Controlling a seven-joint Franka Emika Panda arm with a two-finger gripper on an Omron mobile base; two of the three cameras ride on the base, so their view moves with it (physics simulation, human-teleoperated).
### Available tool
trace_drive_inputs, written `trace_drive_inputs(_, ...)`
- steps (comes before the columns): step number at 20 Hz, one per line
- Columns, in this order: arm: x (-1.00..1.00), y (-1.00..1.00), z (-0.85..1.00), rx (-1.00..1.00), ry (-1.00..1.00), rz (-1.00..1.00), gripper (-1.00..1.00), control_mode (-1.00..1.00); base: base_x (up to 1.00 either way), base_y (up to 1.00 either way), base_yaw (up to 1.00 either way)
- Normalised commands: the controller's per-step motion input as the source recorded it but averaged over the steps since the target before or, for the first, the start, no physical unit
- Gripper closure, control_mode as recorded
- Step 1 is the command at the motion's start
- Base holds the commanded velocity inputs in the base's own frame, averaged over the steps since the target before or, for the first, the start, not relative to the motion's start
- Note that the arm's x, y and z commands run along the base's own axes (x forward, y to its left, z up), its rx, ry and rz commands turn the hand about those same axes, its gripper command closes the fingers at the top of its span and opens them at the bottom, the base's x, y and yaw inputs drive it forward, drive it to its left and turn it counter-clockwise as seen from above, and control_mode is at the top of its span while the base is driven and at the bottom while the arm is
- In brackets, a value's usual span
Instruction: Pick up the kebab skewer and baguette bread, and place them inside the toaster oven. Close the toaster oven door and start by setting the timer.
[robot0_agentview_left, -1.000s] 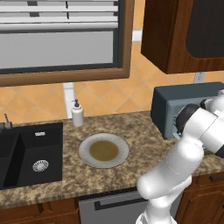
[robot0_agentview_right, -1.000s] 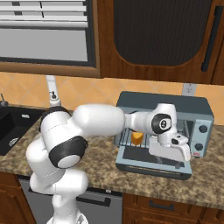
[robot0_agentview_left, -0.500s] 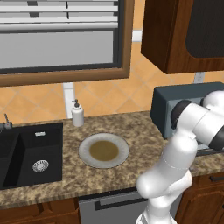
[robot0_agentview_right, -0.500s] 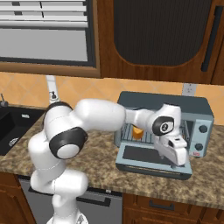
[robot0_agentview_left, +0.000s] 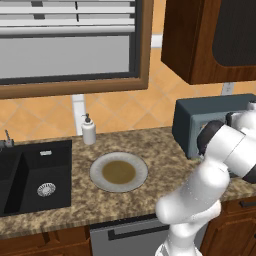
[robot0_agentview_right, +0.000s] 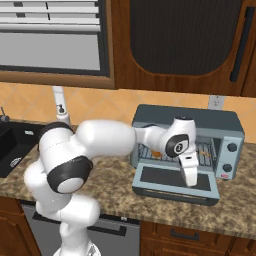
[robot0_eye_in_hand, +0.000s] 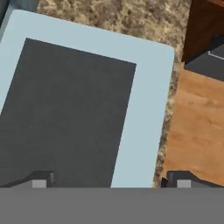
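On the speckled granite counter (robot0_agentview_right: 115, 182), the hand (robot0_agentview_right: 190, 181) (jaws wide, empty) hangs over the dropped toaster oven door (robot0_agentview_right: 175, 183).

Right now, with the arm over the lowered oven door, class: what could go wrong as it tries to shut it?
1. The open gripper hangs over the toaster oven door, which lies flat; pushing down rather than lifting from under the edge could strain it.
2. An orange item sits on the rack inside the toaster oven; a hard swing shut might jolt it.
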Motion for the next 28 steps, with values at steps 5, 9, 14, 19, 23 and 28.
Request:
trace_drive_inputs(5,-0.06,0.11,-0.47,-0.28,-0.18,-0.11,-1.0,-1.0,0.0,0.0,0.0)
trace_drive_inputs(9,0.13,0.11,-0.11,-0.18,-0.17,-0.08,-1.0,-1.0,0.0,0.0,0.0)
trace_drive_inputs(14,0.32,0.03,0.0,-0.03,-0.07,-0.08,-1.0,-1.0,0.0,0.0,0.0)
trace_drive_inputs(19,0.49,0.0,0.16,0.0,0.01,-0.02,-1.0,-1.0,0.0,0.0,0.0)
trace_drive_inputs(23,0.18,0.0,0.07,0.0,0.02,0.0,-1.0,-1.0,0.0,0.0,0.0)
trace_drive_inputs(28,-0.72,0.0,0.2,0.03,0.04,0.0,-1.0,-1.0,0.0,0.0,0.0)
